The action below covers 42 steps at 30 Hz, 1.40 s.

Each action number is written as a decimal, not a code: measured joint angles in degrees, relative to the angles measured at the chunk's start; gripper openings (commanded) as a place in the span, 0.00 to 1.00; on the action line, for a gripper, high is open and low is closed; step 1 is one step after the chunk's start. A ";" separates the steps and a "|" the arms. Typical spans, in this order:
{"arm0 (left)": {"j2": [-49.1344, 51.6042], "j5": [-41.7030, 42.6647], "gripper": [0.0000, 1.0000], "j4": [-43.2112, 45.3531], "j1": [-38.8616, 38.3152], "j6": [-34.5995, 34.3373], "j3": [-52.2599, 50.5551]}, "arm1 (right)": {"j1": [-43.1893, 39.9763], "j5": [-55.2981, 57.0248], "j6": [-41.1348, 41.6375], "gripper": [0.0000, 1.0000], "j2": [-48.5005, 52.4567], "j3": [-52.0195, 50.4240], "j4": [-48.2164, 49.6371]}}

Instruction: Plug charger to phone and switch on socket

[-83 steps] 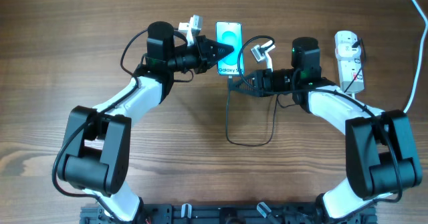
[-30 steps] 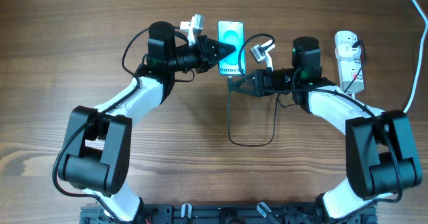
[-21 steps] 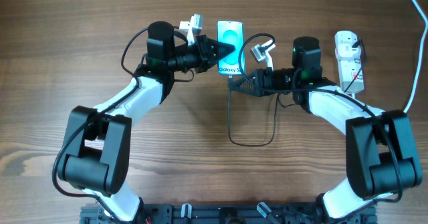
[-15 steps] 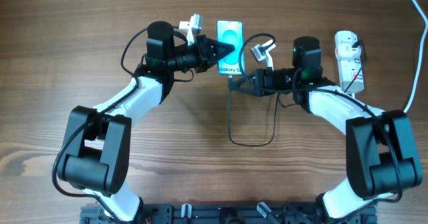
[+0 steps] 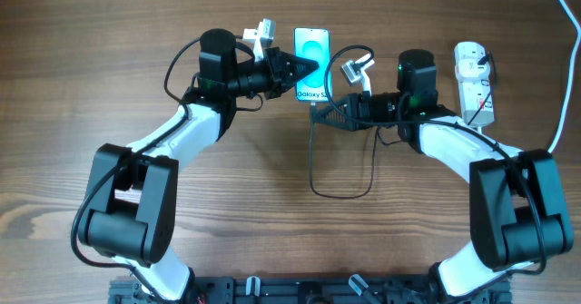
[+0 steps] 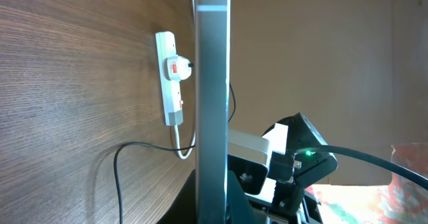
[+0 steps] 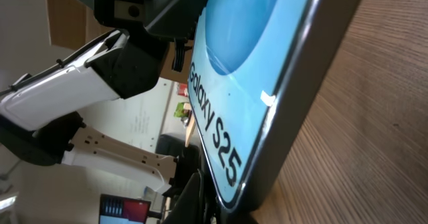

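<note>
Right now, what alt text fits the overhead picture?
Two robot arms meet at a turquoise phone: the left gripper grips its side, the right gripper holds a black cable at its lower end. A white power strip lies nearby.

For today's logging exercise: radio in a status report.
Status: left fingers shut on phone; right fingers shut on charger at phone's lower end, mating unclear; socket untouched.

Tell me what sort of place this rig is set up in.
Probably an indoor robotics lab or test bench: a left arm and right arm share a wood-grain table, handling a phone, with a power strip nearby.
</note>
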 measured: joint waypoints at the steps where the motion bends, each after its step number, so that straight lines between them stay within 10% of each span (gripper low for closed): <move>1: 0.00 0.00 0.04 0.00 0.00 0.00 0.00 | 0.00 0.00 0.00 0.04 0.00 0.00 0.00; 42: 0.00 0.00 0.04 0.04 0.33 0.24 0.00 | 0.00 0.02 4.52 0.04 0.00 -0.07 2.16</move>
